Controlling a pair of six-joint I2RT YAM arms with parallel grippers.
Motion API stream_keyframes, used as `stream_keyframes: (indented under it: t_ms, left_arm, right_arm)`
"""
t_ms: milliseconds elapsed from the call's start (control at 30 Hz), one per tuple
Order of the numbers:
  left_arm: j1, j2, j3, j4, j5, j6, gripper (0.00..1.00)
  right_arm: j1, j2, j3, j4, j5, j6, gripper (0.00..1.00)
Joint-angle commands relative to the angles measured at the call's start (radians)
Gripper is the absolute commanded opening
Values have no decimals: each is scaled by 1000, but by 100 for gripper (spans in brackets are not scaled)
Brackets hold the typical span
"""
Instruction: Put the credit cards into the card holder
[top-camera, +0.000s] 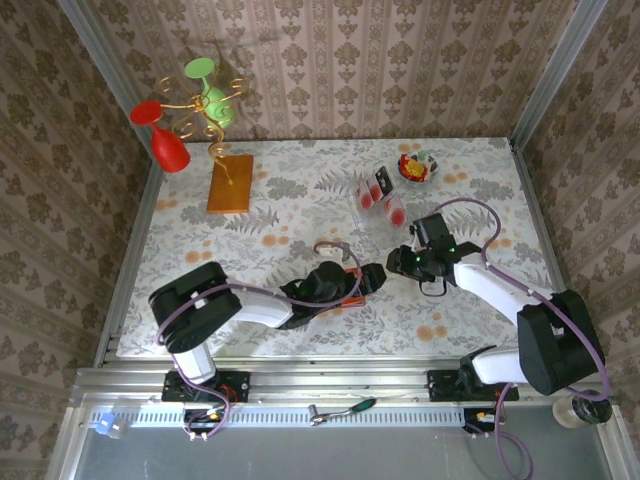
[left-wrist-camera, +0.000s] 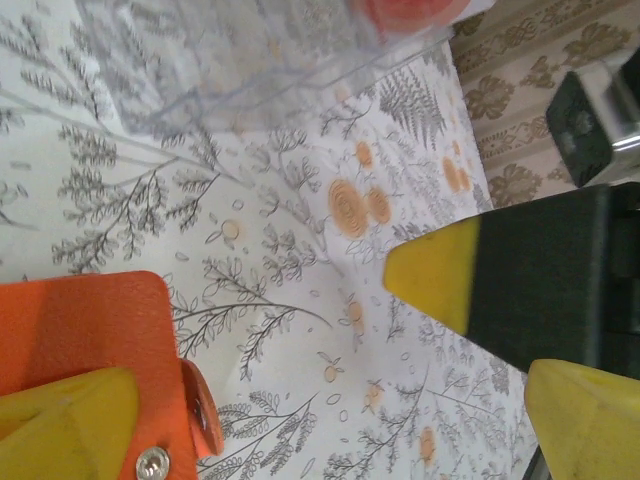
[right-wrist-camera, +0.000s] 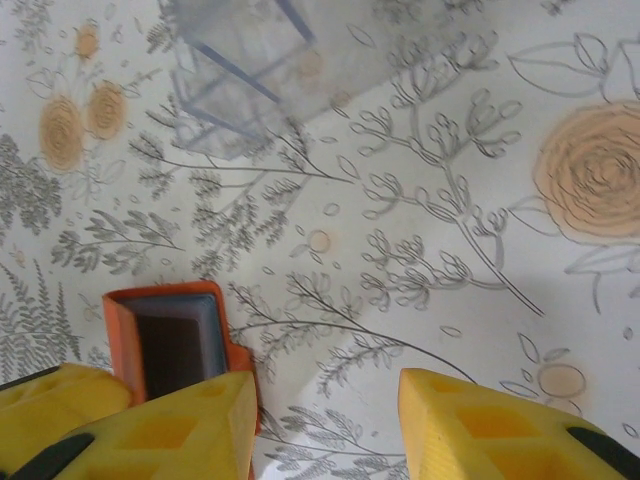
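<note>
The card holder (top-camera: 350, 296) is a small orange wallet lying mid-table under my left gripper (top-camera: 358, 281). In the left wrist view my left gripper (left-wrist-camera: 332, 388) is open, and its left finger (left-wrist-camera: 70, 425) rests over the card holder (left-wrist-camera: 80, 330). My right gripper (top-camera: 398, 262) hovers just right of the holder; it (right-wrist-camera: 322, 392) is open with only tablecloth between its fingers. From the right wrist the card holder (right-wrist-camera: 165, 335) gapes open, grey-blue walls around a dark inside. Pale pinkish credit cards (top-camera: 378, 190) with red marks stand in a clear tray (top-camera: 362, 205).
A small bowl of coloured sweets (top-camera: 418, 166) sits at the back right. An orange-brown board with a gold wire stand (top-camera: 230, 183) holds red and green glasses at the back left. The clear tray (left-wrist-camera: 250, 70) is close ahead of both grippers, and patterned walls enclose the table.
</note>
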Motion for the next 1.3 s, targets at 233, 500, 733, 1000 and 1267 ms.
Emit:
stream_keyframes:
  t_ms: [233, 500, 733, 1000, 1267]
  left_arm:
    - [13, 11, -56, 107, 13, -15, 100]
    - [89, -147, -18, -62, 68, 56, 100]
    - [193, -334, -102, -183, 56, 85, 100]
    - [287, -567, -117, -628, -45, 168, 100]
    - [281, -500, -33, -874, -62, 371, 100]
  right_arm:
    - [-12, -72, -35, -31, -104, -10, 41]
    - [83, -69, 25, -37, -128, 5, 34]
    - [254, -23, 145, -64, -65, 33, 26]
    - [368, 172, 264, -47, -48, 32, 24]
    - [326, 232, 199, -10, 14, 8, 16]
